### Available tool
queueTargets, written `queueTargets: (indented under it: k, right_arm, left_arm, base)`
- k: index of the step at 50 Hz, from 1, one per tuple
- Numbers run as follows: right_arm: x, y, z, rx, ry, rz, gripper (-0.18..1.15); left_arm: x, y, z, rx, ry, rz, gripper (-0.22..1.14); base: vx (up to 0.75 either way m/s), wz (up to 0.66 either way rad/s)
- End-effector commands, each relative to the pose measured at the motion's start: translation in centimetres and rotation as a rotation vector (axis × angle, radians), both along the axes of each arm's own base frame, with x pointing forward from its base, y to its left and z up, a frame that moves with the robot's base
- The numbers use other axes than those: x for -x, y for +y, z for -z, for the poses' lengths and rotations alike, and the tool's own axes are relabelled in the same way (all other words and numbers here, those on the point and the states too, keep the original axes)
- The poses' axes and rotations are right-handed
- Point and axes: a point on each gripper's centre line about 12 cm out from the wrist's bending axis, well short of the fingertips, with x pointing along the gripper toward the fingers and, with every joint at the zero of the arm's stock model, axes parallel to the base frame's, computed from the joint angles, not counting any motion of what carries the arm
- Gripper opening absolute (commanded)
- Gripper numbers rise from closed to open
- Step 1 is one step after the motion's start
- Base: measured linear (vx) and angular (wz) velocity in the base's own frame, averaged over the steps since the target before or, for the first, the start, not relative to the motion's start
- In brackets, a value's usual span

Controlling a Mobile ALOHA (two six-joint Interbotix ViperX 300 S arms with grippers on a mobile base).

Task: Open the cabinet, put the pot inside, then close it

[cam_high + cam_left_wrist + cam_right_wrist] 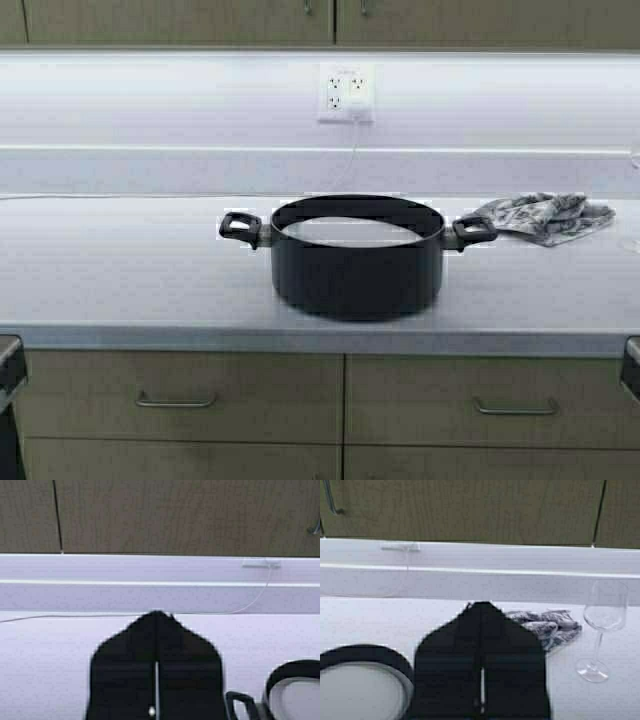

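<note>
The black pot (357, 257) stands upright on the pale countertop (120, 270), centred before me, with a loop handle on each side. The wall cabinet (180, 20) hangs above with both doors shut; its steel handles show at the meeting edges. My left gripper (157, 616) is shut and empty, held to the left of the pot (295, 687). My right gripper (481, 606) is shut and empty, held to the right of the pot (362, 680). In the high view only the arms' edges show at the bottom corners.
A crumpled patterned cloth (545, 216) lies right of the pot. A wine glass (602, 630) stands further right. A wall outlet (346, 92) with a white cable sits on the backsplash. Base drawers (180, 398) run below the counter.
</note>
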Motion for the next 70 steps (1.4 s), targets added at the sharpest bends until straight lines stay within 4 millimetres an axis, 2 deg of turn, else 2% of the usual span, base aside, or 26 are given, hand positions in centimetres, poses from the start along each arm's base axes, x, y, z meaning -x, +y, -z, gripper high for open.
queueTargets:
  k: [1, 5, 8, 12, 17, 19, 22, 24, 30, 39, 43, 54, 62, 66, 70]
  right_arm:
    - [1.2, 0.6, -2.1, -0.070, -0.090, -0.036, 0.06]
    - [1.9, 0.5, -2.7, -0.096, -0.121, -0.040, 0.11]
    - [1.9, 0.6, -2.6, -0.093, -0.119, -0.042, 0.23]
    - [1.8, 1.0, -2.8, -0.093, -0.123, -0.066, 0.55]
    - [1.5, 2.3, -3.8, -0.066, -0.135, -0.132, 1.01]
    - [1.3, 2.8, -4.1, -0.048, -0.133, -0.158, 1.10]
    - [0.6, 3.6, -4.8, -0.021, -0.134, -0.193, 1.06]
    - [0.0, 4.0, -5.0, -0.007, -0.124, -0.205, 1.02]
    - [-1.9, 5.0, -5.2, 0.045, -0.092, -0.226, 1.04]
    - [-4.3, 6.7, -5.8, 0.064, -0.069, -0.266, 1.04]
    - [-5.2, 7.5, -6.0, 0.030, -0.059, -0.281, 1.04]
    - [-7.4, 10.6, -4.9, 0.006, -0.029, -0.354, 1.04]
    - [-10.1, 13.6, -4.0, 0.069, -0.105, -0.390, 1.04]
    - [-11.8, 14.7, -3.0, 0.073, -0.113, -0.355, 1.04]
    - [-13.0, 15.5, -2.2, 0.039, -0.099, -0.293, 1.04]
  left_arm:
    - [0.7, -1.6, -0.8, 0.024, -0.042, 0.086, 0.03]
    - [1.1, -1.7, -1.0, 0.026, -0.065, 0.094, 0.03]
    - [1.1, -1.7, -1.3, 0.015, -0.077, 0.096, 0.05]
    - [1.0, -1.9, -2.0, -0.029, -0.096, 0.102, 0.18]
    - [0.4, -2.2, -3.9, -0.086, -0.103, 0.109, 0.50]
    - [-0.1, -2.3, -4.6, -0.117, -0.074, 0.105, 0.64]
    - [-1.2, -2.3, -5.3, -0.143, -0.011, 0.098, 0.79]
    - [-1.9, -2.4, -5.4, -0.159, 0.027, 0.097, 0.83]
    - [-3.5, -3.4, -5.0, -0.191, 0.062, 0.132, 0.83]
    - [-6.2, -6.1, -3.5, -0.194, 0.112, 0.218, 0.83]
    - [-7.3, -8.2, -3.0, -0.190, 0.134, 0.278, 0.83]
    - [-11.2, -14.5, -3.3, -0.134, 0.159, 0.402, 0.83]
    - [-14.7, -19.2, -1.7, -0.279, 0.145, 0.477, 0.83]
    - [-15.6, -21.2, -1.0, -0.341, 0.124, 0.504, 0.83]
    - [-16.2, -22.3, -1.1, -0.280, 0.097, 0.493, 0.83]
  base:
    - [0.16, 0.06]
    - [0.15, 0.04]
    - [0.13, 0.01]
    - [0.10, -0.01]
    - [0.07, 0.00]
    - [0.05, 0.01]
    - [0.04, 0.01]
    - [0.03, 0.01]
    - [0.02, 0.00]
    - [0.00, 0.00]
    - [0.00, 0.00]
    - [0.00, 0.00]
    - [0.00, 0.00]
    - [0.00, 0.00]
    - [0.00, 0.00]
